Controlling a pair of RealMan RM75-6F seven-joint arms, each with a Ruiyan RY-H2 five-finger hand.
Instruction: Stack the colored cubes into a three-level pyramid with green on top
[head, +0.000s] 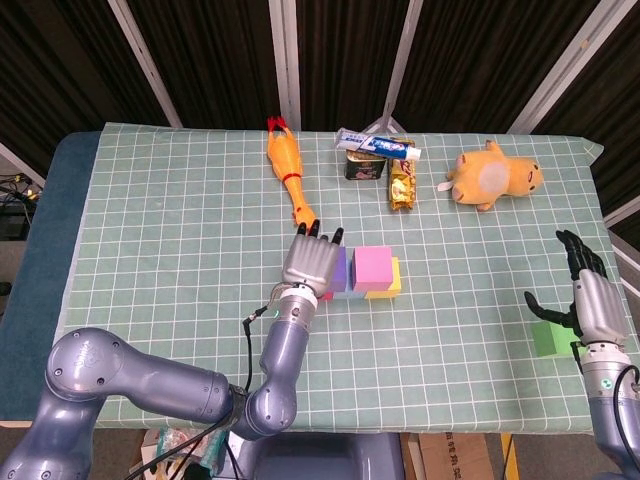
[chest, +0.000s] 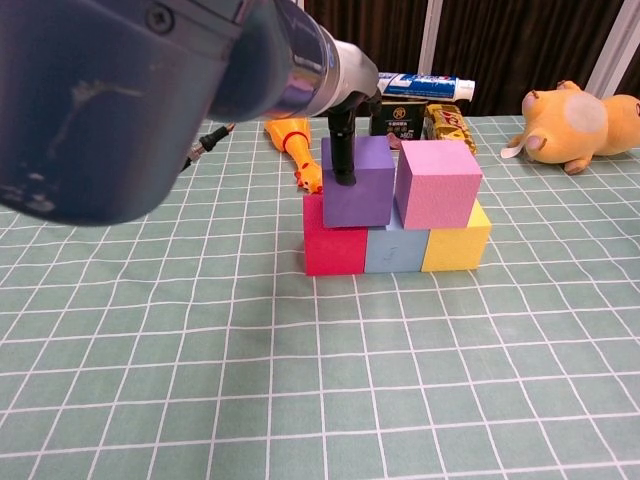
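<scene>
Presently the left hand (head: 312, 263) holds the purple cube (chest: 358, 182) over the red cube (chest: 334, 241) and blue cube (chest: 395, 244), just left of the pink cube (chest: 437, 183). Right hand (head: 590, 298), fingers spread, stands beside the green cube (head: 545, 338), near right.

High head view over the whole table (head: 180, 220); low, close chest view; shared cube stack (chest: 395, 225).

Left robot hand (head: 313, 264): in the head view it covers most of the purple cube (chest: 358, 182) and red cube (chest: 334, 243).
Left arm: a blurred mass in the chest view, cut by the top and left edges.
Right robot hand (head: 592, 300): hides part of the green cube (head: 546, 339).
Plush toy (chest: 578, 115): cropped at the chest view's right edge.
</scene>
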